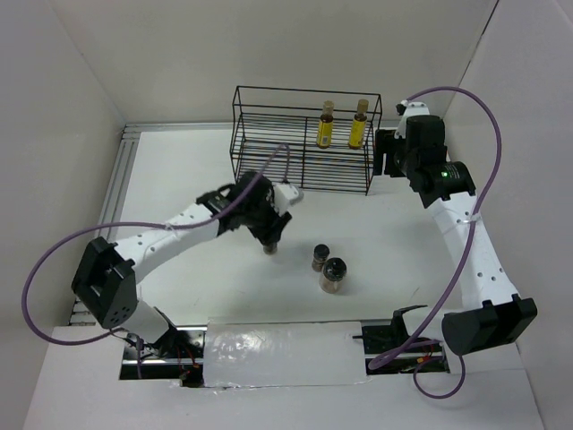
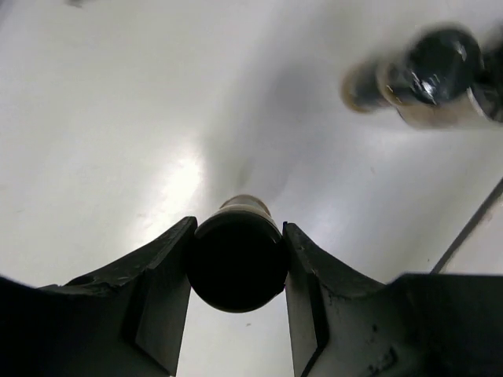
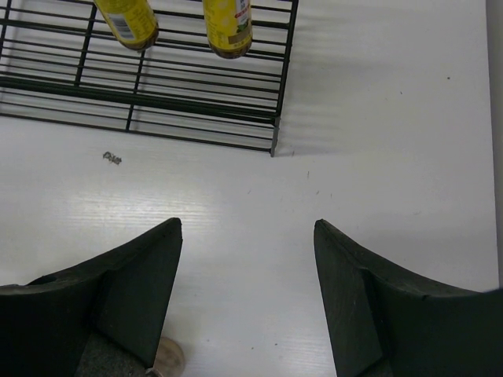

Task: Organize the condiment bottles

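Closest to the left wrist lens, a short dark-lidded jar (image 2: 236,271) sits pinched between the fingers of the left gripper (image 2: 237,229). Overhead it is mostly hidden under that gripper, but it is lifted clear of the table (image 1: 197,179). A second short jar (image 1: 319,258) and a fatter black-lidded jar (image 1: 333,274) stand just beside each other mid-table. The right wrist view shows the right gripper (image 3: 247,228) spread wide and empty, near a corner of the wire rack (image 3: 157,86), where two slim yellow bottles (image 1: 327,125) stand upright.

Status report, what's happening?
Both yellow bottles in rack; dark-lidded jar clamped in left fingers; right fingers open. On table, two jars waiting. Nothing in the way.
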